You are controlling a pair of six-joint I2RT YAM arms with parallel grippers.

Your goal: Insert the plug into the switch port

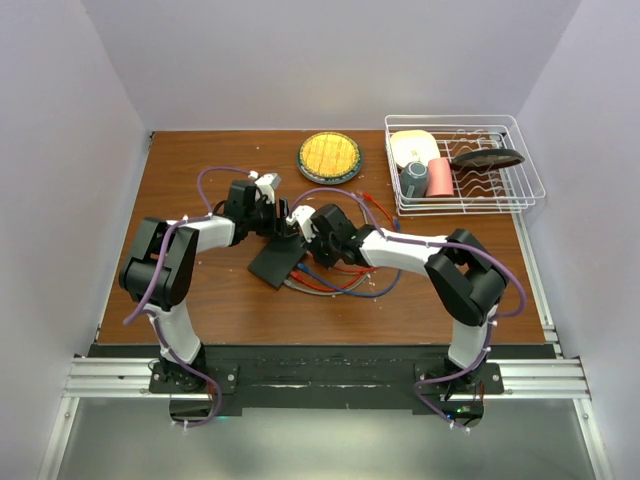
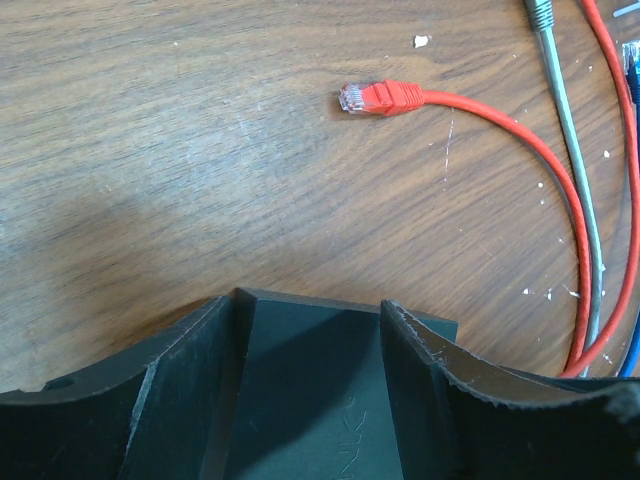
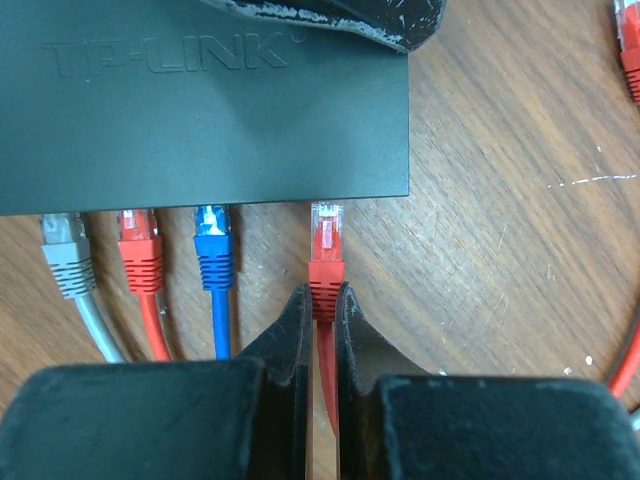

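The switch [image 1: 277,262] is a flat dark box in the middle of the table; its TP-LINK top fills the upper left of the right wrist view [image 3: 200,110]. My left gripper [image 1: 282,232] is part open at the switch [image 2: 310,390], one finger on each side. My right gripper [image 3: 322,295] is shut on the ribbed boot of a red plug [image 3: 326,228]. The plug's clear tip sits at the switch's port edge, right of the blue plug [image 3: 212,235]. Grey [image 3: 62,245] and red [image 3: 138,245] plugs also sit in ports. In the top view my right gripper [image 1: 311,256] is at the switch's right side.
A loose red plug [image 2: 375,97] lies on the wood beyond the switch, with its cable curving right beside grey [image 2: 570,130] and blue cables. A round yellow dish [image 1: 329,155] stands at the back. A white wire rack [image 1: 500,195] with dishes stands at the back right.
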